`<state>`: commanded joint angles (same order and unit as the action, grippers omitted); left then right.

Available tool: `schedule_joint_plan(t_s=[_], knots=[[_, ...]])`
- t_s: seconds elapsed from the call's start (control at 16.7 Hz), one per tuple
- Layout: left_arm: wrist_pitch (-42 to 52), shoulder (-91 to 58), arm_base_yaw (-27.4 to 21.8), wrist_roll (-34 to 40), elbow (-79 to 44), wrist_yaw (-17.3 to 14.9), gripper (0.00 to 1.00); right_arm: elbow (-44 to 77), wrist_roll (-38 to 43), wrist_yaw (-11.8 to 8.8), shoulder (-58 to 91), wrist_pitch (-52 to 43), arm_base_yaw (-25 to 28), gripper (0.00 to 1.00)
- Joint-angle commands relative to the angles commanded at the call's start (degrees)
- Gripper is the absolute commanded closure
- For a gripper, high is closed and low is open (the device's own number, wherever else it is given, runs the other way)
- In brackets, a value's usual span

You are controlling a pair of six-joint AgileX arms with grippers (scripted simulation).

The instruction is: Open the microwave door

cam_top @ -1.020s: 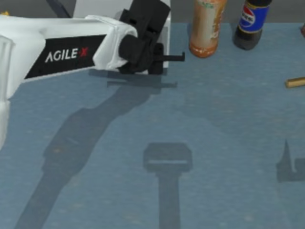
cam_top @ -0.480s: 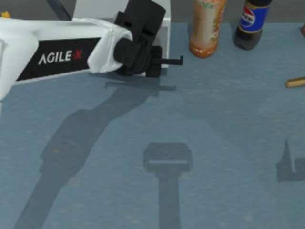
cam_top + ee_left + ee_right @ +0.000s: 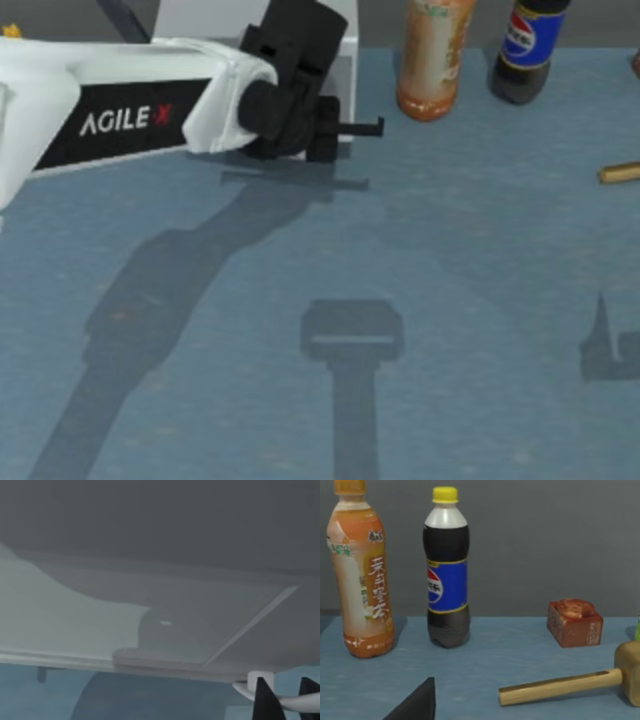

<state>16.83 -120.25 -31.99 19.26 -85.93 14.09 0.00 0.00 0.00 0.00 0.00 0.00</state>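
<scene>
Count on desk: 1 microwave [image 3: 250,15], 2 bottles – orange tea bottle [image 3: 362,575] and cola bottle [image 3: 445,570], 1 wooden mallet [image 3: 570,682], 1 red block [image 3: 574,622].

Your microwave [image 3: 345,60] sits at the table's [image 3: 450,300] far edge, left of two bottles [image 3: 432,60]

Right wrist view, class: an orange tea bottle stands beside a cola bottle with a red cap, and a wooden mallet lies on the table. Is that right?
Not quite. In the right wrist view the cola bottle has a yellow cap, not red. The rest holds: the orange tea bottle stands beside it and the wooden mallet lies on the table.
</scene>
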Motion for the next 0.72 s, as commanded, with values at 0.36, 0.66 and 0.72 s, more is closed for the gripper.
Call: schedule_joint_plan(t_s=[0.36, 0.66, 0.72], knots=[[0.0, 0.0, 0.0, 0.0, 0.0, 0.0, 1.0, 0.0, 0.0, 0.0, 0.0, 0.0, 0.0, 0.0], [0.0, 0.0, 0.0, 0.0, 0.0, 0.0, 1.0, 0.0, 0.0, 0.0, 0.0, 0.0, 0.0, 0.0], [0.0, 0.0, 0.0, 0.0, 0.0, 0.0, 1.0, 0.0, 0.0, 0.0, 0.0, 0.0, 0.0, 0.0]])
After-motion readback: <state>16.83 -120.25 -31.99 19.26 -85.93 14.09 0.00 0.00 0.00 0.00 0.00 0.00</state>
